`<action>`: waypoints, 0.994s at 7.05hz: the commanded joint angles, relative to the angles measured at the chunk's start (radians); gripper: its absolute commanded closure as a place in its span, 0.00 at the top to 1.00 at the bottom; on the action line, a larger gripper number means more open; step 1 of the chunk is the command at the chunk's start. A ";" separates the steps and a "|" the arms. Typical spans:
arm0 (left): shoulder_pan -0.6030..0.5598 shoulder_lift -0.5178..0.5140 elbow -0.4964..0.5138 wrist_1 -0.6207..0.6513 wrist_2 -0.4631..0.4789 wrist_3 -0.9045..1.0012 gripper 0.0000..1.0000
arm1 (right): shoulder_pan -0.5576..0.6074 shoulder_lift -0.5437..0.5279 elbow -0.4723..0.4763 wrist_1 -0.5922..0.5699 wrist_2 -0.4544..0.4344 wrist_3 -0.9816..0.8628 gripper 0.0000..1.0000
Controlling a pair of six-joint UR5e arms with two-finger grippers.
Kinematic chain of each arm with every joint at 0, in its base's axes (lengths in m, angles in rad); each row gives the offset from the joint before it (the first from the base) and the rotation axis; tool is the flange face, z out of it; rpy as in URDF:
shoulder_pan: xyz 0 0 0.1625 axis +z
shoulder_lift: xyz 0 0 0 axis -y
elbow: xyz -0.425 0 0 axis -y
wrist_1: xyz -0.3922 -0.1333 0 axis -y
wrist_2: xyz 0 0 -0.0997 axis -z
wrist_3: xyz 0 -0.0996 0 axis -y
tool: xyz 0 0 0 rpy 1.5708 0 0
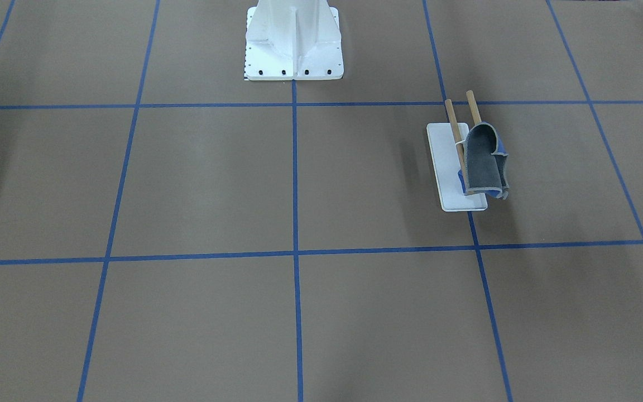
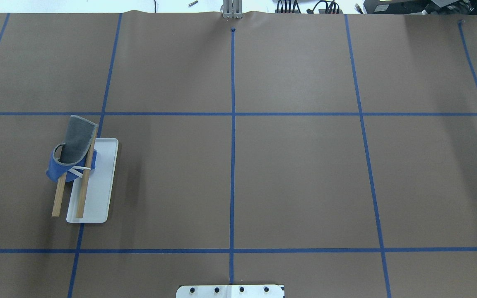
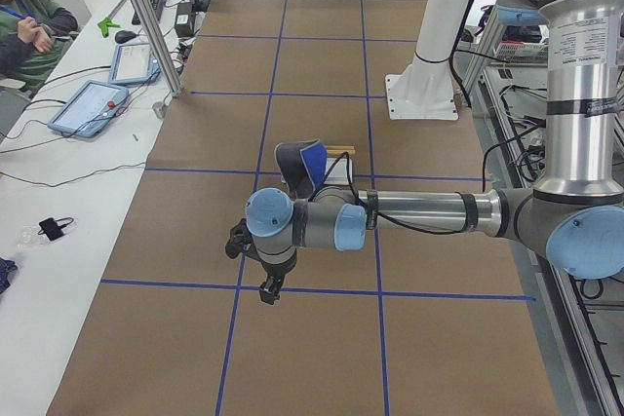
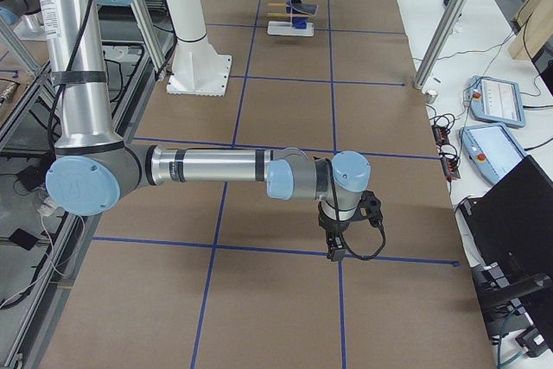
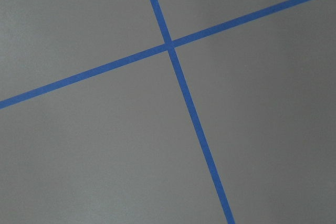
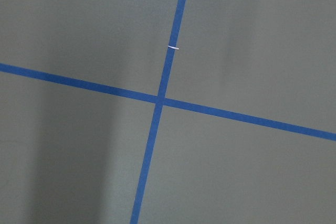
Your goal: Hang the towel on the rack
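The towel (image 1: 483, 162) hangs folded over the rack's two wooden dowels (image 1: 455, 128), grey side up and blue side at its edges. The rack's white base (image 1: 455, 192) stands on the brown table. In the overhead view the towel (image 2: 76, 140) and rack (image 2: 102, 182) are at the left. My left gripper (image 3: 265, 287) shows only in the exterior left view, low over the table and apart from the towel (image 3: 302, 165); I cannot tell if it is open. My right gripper (image 4: 335, 252) shows only in the exterior right view, far from the rack (image 4: 294, 23); whether it is open cannot be told.
A white bolted pedestal (image 1: 293, 44) stands at the robot's side of the table. Blue tape lines (image 2: 232, 145) grid the brown paper. A side table with tablets (image 3: 93, 104) and a seated operator (image 3: 29, 17) lies beyond the far edge. Both wrist views show only paper and tape.
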 commanded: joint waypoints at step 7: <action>0.000 0.000 -0.001 0.001 0.002 0.000 1.00 | -0.005 -0.020 0.007 0.003 0.001 -0.001 1.00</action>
